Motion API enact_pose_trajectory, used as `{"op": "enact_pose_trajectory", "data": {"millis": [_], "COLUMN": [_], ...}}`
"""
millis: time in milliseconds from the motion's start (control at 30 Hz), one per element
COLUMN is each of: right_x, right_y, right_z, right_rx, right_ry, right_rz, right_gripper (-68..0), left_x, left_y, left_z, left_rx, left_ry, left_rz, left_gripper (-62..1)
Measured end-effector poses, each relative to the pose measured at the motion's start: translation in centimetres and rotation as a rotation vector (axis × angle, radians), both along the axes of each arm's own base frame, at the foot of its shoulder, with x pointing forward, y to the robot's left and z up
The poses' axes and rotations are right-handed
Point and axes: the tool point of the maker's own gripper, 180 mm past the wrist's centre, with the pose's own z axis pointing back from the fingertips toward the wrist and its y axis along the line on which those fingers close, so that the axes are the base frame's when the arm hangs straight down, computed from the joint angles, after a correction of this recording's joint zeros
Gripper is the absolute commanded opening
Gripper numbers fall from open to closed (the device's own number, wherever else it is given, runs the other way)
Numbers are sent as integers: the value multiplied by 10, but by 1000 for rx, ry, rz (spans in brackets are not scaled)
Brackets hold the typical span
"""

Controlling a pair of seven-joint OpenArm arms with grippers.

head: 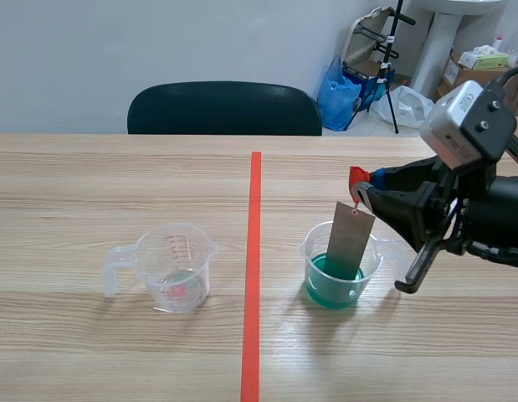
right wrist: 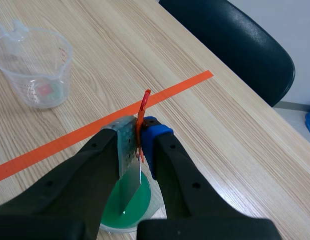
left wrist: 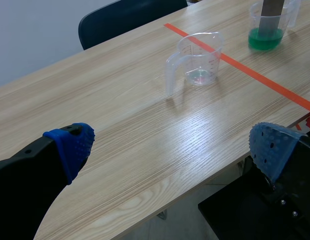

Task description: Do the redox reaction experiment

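Grey metal, a thin flat strip [head: 352, 243], is hanging almost upright in the right tool [head: 367, 188], whose two fingers are pinching a small red tag at the strip's top in a narrow grip. The tag [head: 356, 176] is sticking up from the top of the strip, between the fingertips. The strip's lower end is dipping into green liquid [head: 327, 275] that is filling the bottom part of a clear plastic cup [head: 373, 266]. The strip is leaning slightly, its top tilting toward the right arm. This cup is standing on the wooden worktop [head: 74, 184], just right of the orange-red tape line [head: 254, 251] in the scene view, with its handle pointing toward the right arm.

A second clear cup [head: 175, 268] with red measuring marks is standing on the other side of the line, well apart from the first. Its handle is pointing away from the line. Whether anything is lying in its bottom is hard to tell.

The left tool [left wrist: 172, 145] is hovering over the worktop's near edge and holding nothing, with its blue-padded fingers [left wrist: 72, 142] spread wide. Both cups are sitting well ahead of it. A black chair [head: 225, 109] is standing behind the worktop's far edge.
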Motion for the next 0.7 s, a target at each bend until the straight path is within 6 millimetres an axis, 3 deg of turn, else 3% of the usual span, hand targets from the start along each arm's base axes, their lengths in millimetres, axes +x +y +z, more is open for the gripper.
{"op": "enact_pose_trajectory", "data": {"millis": [700], "right_x": [0], "right_y": [1], "right_z": [3], "right_rx": [13], "right_ry": [-11], "right_rz": [3], "right_gripper": [-669], "left_x": [0], "left_y": [0], "left_z": [0], "left_rx": [0], "left_ry": [0], "left_rz": [0], "left_gripper": [14]}}
